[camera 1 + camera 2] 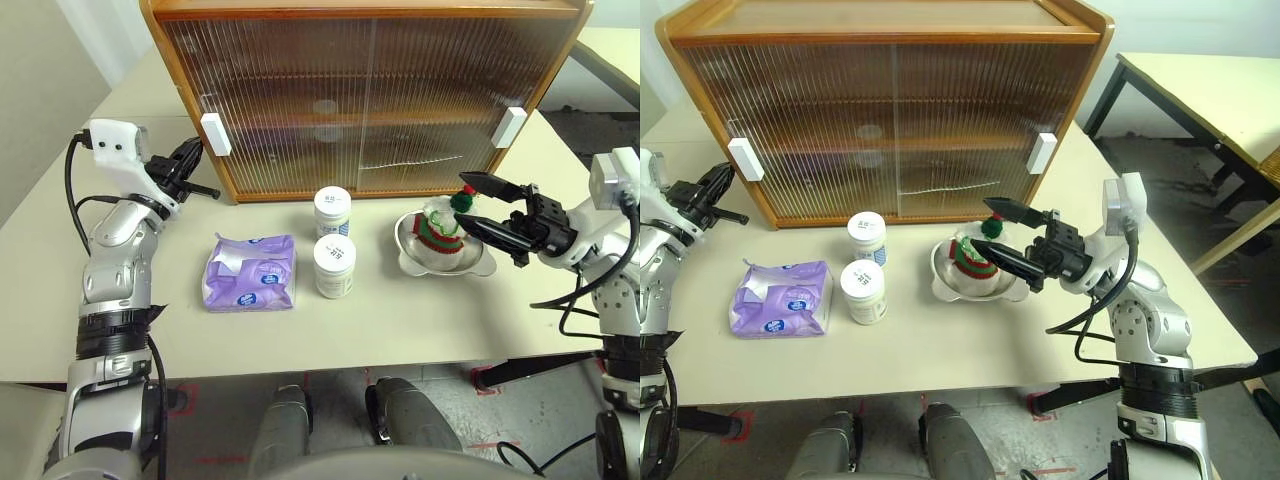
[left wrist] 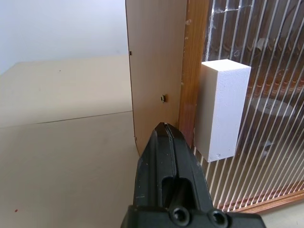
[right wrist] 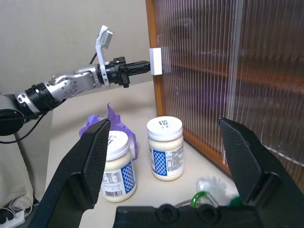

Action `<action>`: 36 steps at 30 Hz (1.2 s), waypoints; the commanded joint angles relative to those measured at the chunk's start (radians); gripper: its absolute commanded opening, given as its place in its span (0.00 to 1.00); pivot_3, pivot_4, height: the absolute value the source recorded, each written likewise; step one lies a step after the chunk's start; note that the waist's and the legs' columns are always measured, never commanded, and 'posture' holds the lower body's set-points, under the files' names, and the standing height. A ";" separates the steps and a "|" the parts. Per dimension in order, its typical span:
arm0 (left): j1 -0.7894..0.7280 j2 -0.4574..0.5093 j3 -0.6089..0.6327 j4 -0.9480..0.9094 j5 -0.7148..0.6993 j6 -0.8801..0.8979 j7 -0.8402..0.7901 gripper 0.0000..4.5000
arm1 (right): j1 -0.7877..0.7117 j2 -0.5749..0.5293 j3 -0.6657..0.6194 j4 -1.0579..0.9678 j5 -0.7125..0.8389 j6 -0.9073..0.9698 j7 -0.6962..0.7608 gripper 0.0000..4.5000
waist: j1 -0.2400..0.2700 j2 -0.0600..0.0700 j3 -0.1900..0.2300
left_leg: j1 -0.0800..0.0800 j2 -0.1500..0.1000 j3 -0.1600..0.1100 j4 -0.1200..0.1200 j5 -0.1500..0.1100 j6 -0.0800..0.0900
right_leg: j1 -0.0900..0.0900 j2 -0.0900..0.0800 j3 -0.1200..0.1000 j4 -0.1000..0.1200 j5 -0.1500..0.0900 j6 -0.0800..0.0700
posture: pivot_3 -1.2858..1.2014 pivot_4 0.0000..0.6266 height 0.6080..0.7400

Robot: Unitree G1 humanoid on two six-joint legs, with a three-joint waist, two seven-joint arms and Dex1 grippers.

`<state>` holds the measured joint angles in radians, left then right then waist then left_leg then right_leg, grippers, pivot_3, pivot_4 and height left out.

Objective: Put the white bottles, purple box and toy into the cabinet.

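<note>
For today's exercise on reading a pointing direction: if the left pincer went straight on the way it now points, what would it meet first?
Most likely the cabinet, at its left edge: the shut left pincer points at the wooden frame just beside the white handle. How much gap remains is unclear.

- The inside of the cabinet [image 1: 365,95] is veiled by its ribbed doors; only dim, blurred shapes are made out on the shelves.
- The cabinet's top is cut off at 12 o'clock in the left eye view.
- The toy [image 1: 438,228] is partly covered by the right gripper [image 1: 470,204], and in the right wrist view only a scrap of it is seen.
- The label print on the white bottles [image 1: 334,267] cannot be read.
</note>
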<state>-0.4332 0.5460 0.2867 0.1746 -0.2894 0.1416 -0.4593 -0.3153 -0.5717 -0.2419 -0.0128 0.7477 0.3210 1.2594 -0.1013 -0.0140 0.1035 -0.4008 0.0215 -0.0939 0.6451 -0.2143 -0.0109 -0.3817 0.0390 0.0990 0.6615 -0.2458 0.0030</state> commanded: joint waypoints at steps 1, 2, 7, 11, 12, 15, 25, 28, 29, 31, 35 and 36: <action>-0.015 -0.013 -0.040 0.015 0.005 -0.015 -0.041 0.00 | -0.005 -0.008 0.019 -0.017 -0.003 0.010 0.003 1.00 | 0.002 0.000 0.000 | 0.000 0.000 0.000 0.000 0.000 0.000 | 0.000 0.000 0.000 0.000 0.000 0.000 | 0.43 0.14 1.00; -0.019 -0.016 -0.044 0.024 0.007 -0.018 -0.046 0.00 | -0.002 -0.011 0.021 -0.018 -0.003 0.013 0.005 1.00 | 0.003 0.000 0.000 | 0.000 0.000 0.000 0.000 0.000 0.000 | 0.000 0.000 0.000 0.000 0.000 0.000 | 0.43 0.14 1.00; -0.045 -0.018 -0.059 0.048 0.017 -0.025 -0.063 0.00 | 0.003 -0.013 0.025 -0.025 0.001 0.019 0.000 1.00 | 0.014 0.000 0.000 | 0.000 0.000 -0.001 0.001 0.000 0.001 | 0.001 -0.001 0.000 0.000 0.001 0.001 | 0.43 0.15 1.00; -0.068 -0.029 -0.076 0.054 0.025 -0.024 -0.068 0.00 | 0.009 -0.009 0.027 -0.038 0.000 0.021 -0.007 1.00 | 0.022 0.000 0.000 | -0.001 0.000 -0.002 0.002 0.001 0.001 | 0.000 -0.001 0.000 0.000 0.001 0.001 | 0.43 0.15 1.00; -0.070 -0.032 -0.079 0.053 0.027 -0.024 -0.067 0.00 | 0.010 -0.008 0.028 -0.040 0.000 0.022 -0.009 1.00 | 0.023 0.000 0.000 | -0.001 0.000 -0.002 0.002 0.001 0.002 | 0.001 -0.001 0.000 0.000 0.001 0.001 | 0.43 0.16 1.00; -0.070 -0.037 -0.082 0.047 0.030 -0.021 -0.068 0.00 | 0.011 -0.006 0.029 -0.044 0.000 0.023 -0.013 1.00 | 0.025 0.000 0.000 | -0.002 0.000 -0.003 0.002 0.001 0.002 | 0.000 -0.002 0.000 0.000 0.001 0.001 | 0.43 0.16 1.00; 0.006 -0.020 -0.055 -0.052 0.015 -0.011 -0.067 0.00 | 0.024 0.007 0.046 -0.055 -0.001 0.024 -0.027 1.00 | 0.026 0.000 0.000 | -0.003 -0.001 -0.004 0.002 0.001 0.002 | 0.000 -0.002 0.001 -0.001 0.001 0.002 | 0.44 0.16 1.00; 0.031 -0.012 -0.047 -0.090 0.011 -0.003 -0.066 0.00 | 0.019 0.008 0.048 -0.050 -0.003 0.022 -0.026 1.00 | 0.027 0.000 0.000 | -0.003 -0.002 -0.004 0.002 0.001 0.002 | 0.000 -0.002 0.001 -0.001 0.001 0.002 | 0.44 0.16 1.00; 0.041 -0.012 -0.045 -0.103 0.009 -0.004 -0.068 0.00 | 0.015 0.009 0.050 -0.046 -0.004 0.022 -0.025 1.00 | 0.026 0.000 0.000 | -0.003 -0.002 -0.004 0.002 0.001 0.002 | 0.000 -0.002 0.001 -0.001 0.001 0.002 | 0.44 0.16 1.00; 0.051 -0.011 -0.041 -0.117 0.007 -0.007 -0.070 0.00 | 0.010 0.010 0.052 -0.042 -0.005 0.021 -0.024 1.00 | 0.022 0.000 0.000 | -0.003 -0.002 -0.004 0.002 0.001 0.002 | -0.001 -0.002 0.001 -0.001 0.001 0.002 | 0.44 0.16 1.00; 0.049 -0.019 -0.041 -0.113 0.014 -0.029 -0.066 0.00 | 0.001 0.015 0.061 -0.037 -0.006 0.021 -0.023 1.00 | 0.017 0.000 0.000 | -0.002 0.000 -0.003 0.002 0.001 0.002 | -0.001 0.000 0.002 -0.001 -0.001 0.005 | 0.44 0.16 1.00; 0.046 -0.020 -0.042 -0.110 0.015 -0.030 -0.065 0.00 | 0.000 0.015 0.062 -0.036 -0.006 0.021 -0.022 1.00 | 0.016 0.000 0.000 | -0.002 0.001 -0.003 0.002 0.001 0.002 | -0.001 0.000 0.001 -0.001 -0.001 0.005 | 0.44 0.16 1.00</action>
<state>-0.3921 0.5303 0.2553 0.0726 -0.2768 0.1248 -0.5212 -0.3071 -0.5605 -0.1969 -0.0486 0.7470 0.3358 1.2348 -0.0848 -0.0141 0.1035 -0.4027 0.0225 -0.0968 0.6471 -0.2131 -0.0094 -0.3827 0.0393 0.1005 0.6607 -0.2466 0.0083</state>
